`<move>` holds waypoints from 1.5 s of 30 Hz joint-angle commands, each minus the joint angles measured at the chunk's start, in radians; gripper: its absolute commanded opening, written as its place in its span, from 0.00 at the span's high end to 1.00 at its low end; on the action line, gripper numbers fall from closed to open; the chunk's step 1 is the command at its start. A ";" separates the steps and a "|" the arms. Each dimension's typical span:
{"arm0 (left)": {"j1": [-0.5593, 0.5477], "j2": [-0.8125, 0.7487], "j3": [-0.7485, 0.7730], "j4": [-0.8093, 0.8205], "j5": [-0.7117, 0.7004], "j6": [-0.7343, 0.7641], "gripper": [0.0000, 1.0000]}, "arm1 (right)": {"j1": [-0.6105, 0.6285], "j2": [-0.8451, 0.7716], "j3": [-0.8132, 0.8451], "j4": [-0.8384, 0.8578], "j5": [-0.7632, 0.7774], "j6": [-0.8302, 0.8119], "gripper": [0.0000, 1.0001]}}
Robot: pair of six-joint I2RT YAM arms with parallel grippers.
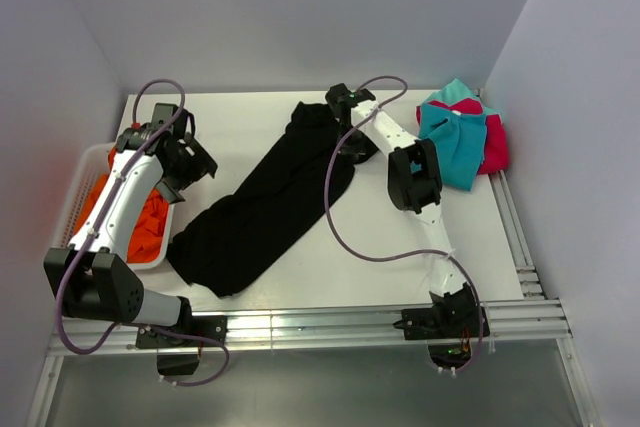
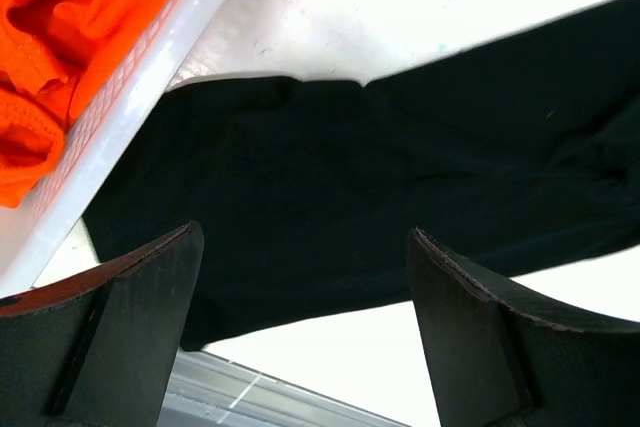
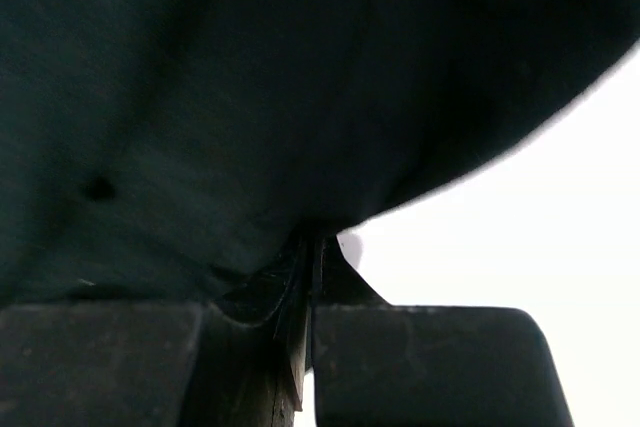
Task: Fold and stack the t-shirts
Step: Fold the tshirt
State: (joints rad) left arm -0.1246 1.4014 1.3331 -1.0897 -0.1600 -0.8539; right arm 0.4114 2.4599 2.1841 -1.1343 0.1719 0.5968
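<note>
The large black t-shirt (image 1: pixel 270 202) lies bunched in a long diagonal strip across the table middle; its starburst mark is hidden. My right gripper (image 1: pixel 338 99) is shut on the shirt's far end, and black cloth (image 3: pixel 250 97) fills the right wrist view above the pinched fingers. My left gripper (image 1: pixel 198 169) is open and empty above the shirt's near-left part (image 2: pixel 380 177), next to the basket. An orange t-shirt (image 1: pixel 148 215) lies in the basket, seen also in the left wrist view (image 2: pixel 70 17). Teal (image 1: pixel 455 137) and pink-red (image 1: pixel 495 142) shirts lie piled at the back right.
A white plastic basket (image 1: pixel 88 162) stands at the left edge, its rim in the left wrist view (image 2: pixel 150 77). Metal rails (image 1: pixel 350 322) run along the table's near edge and right side. Walls close in the back and both sides.
</note>
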 commanded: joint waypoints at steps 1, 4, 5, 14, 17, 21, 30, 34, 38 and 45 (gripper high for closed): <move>0.005 -0.022 -0.008 -0.022 -0.003 0.016 0.11 | -0.011 0.129 0.210 0.012 0.006 0.003 1.00; 0.005 -0.009 -0.008 -0.015 0.014 0.013 0.11 | -0.020 0.140 0.292 0.086 -0.091 -0.023 1.00; 0.005 -0.004 -0.006 -0.015 0.020 0.010 0.11 | -0.026 0.120 0.266 0.144 -0.136 -0.035 1.00; 0.005 0.056 0.067 0.047 0.056 0.004 0.12 | -0.049 -0.047 0.222 0.473 -0.284 -0.057 0.00; 0.005 0.076 0.103 0.062 0.053 0.010 0.12 | -0.049 -0.224 0.132 0.481 -0.230 -0.058 0.00; 0.005 0.091 0.143 0.082 0.031 0.019 0.12 | -0.039 -0.529 -0.166 0.461 -0.186 -0.049 0.00; 0.006 0.090 0.038 0.172 0.050 0.009 0.12 | 0.190 -0.719 -0.569 0.237 -0.336 -0.015 0.00; 0.005 0.084 0.025 0.186 0.060 0.006 0.12 | 0.315 -0.720 -0.649 0.284 -0.406 0.015 0.00; 0.005 0.065 0.008 0.191 0.063 0.007 0.12 | 0.391 -0.671 -0.621 0.300 -0.468 0.034 0.00; 0.005 0.004 -0.049 0.197 0.062 0.006 0.12 | 0.517 -0.543 -0.489 0.223 -0.449 0.034 0.00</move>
State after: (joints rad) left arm -0.1226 1.4719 1.2976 -0.9134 -0.1009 -0.8516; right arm 0.8925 1.8778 1.6279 -0.8856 -0.2623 0.6197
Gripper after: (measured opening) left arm 0.877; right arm 0.999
